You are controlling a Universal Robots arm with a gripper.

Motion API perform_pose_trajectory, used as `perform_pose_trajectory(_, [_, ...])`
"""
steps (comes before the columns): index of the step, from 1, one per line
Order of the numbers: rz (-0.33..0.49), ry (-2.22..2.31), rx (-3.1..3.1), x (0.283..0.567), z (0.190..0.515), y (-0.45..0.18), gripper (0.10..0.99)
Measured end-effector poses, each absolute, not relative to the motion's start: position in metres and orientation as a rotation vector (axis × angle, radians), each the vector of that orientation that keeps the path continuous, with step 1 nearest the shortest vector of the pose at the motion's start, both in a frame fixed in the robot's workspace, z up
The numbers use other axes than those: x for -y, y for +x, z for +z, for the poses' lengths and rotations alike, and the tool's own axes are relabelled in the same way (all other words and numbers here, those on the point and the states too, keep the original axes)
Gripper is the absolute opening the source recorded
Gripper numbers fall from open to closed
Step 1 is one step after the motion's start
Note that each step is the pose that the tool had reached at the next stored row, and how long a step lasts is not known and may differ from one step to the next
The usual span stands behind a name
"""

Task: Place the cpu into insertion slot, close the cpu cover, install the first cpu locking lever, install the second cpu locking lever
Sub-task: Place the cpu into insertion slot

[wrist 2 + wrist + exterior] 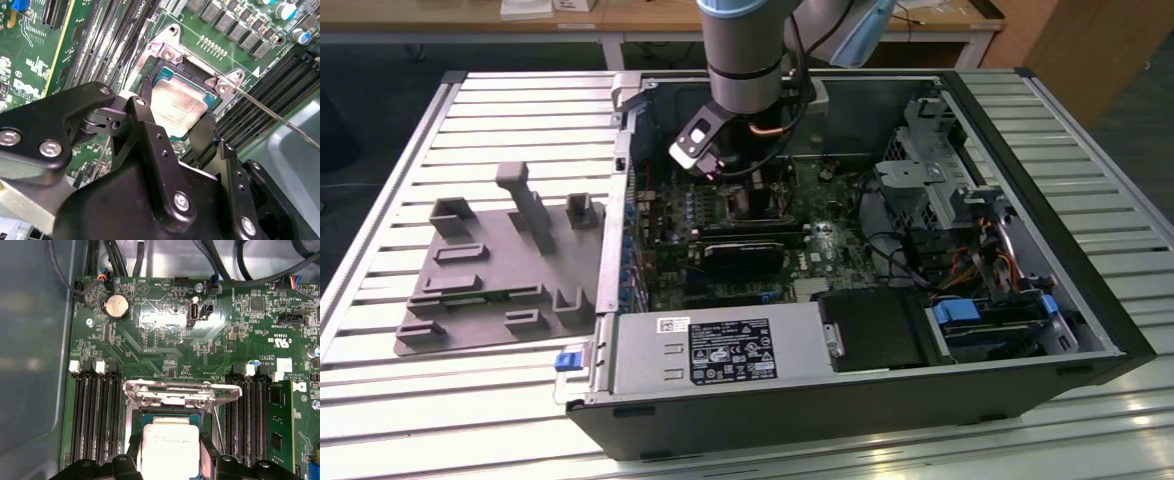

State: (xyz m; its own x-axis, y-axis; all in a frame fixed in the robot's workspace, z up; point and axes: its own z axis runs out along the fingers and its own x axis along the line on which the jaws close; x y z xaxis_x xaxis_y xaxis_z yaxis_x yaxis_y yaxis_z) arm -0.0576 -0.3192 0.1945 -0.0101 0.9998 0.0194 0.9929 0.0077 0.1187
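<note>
An open black computer case (854,420) lies on its side on a slatted metal desk (400,420), with a grey fixture block (480,290) beside it toward the exterior view's left. Inside are a labelled silver power supply (707,350) and a black expansion card (747,258). In the first wrist view, the green motherboard (165,340) carries a round coin battery (118,306) and black memory slots (95,415).

Insertion slot (170,413) hemmed by memory slot banks (95,425) on two sides; cpu cover (182,392) along a third; thin lever rod (216,422) beside it; case (854,420) open overhead
</note>
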Motion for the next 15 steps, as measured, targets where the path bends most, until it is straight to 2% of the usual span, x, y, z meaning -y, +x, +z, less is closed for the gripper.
perform_pose_trajectory(15, [0.156, 2.162, -2.172, 0.3194, 0.1913, -0.0578, 0.541])
